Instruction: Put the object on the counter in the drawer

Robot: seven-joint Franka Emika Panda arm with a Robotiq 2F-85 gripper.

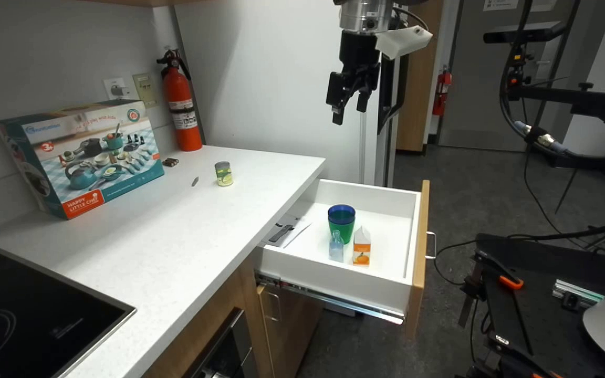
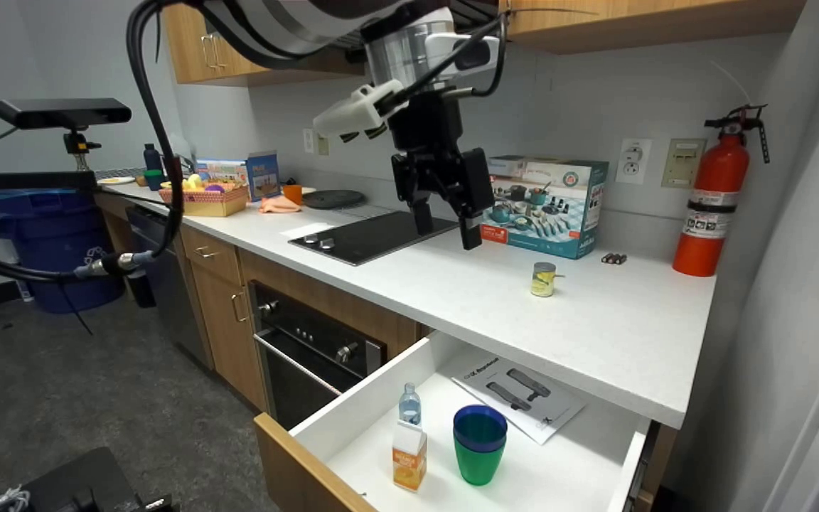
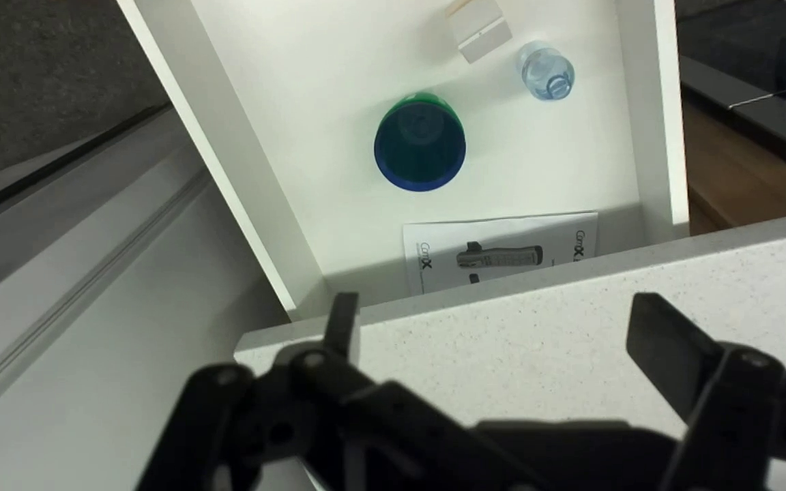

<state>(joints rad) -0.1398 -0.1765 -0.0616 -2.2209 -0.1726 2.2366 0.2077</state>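
The object, a small yellow-green can (image 1: 223, 174) (image 2: 543, 279), stands upright on the white counter (image 1: 176, 226) (image 2: 616, 334) in both exterior views. It is out of the wrist view. The drawer (image 1: 334, 270) (image 2: 374, 416) is pulled open below the counter's edge; its white inside shows in the wrist view (image 3: 338, 218). My gripper (image 1: 350, 114) (image 2: 446, 231) hangs in the air well above counter height, apart from the can. In the wrist view my gripper (image 3: 495, 314) has its fingers wide apart with nothing between them; the counter (image 3: 502, 361) lies below.
The drawer holds a blue-green cup (image 1: 341, 223), a small clear bottle (image 2: 409, 405), an orange juice carton (image 2: 409, 459) and a paper leaflet (image 3: 502, 249). On the counter are a toy box (image 1: 97, 157), a fire extinguisher (image 1: 180, 110), small dark cylinders (image 2: 613, 259) and a black cooktop (image 2: 374, 236).
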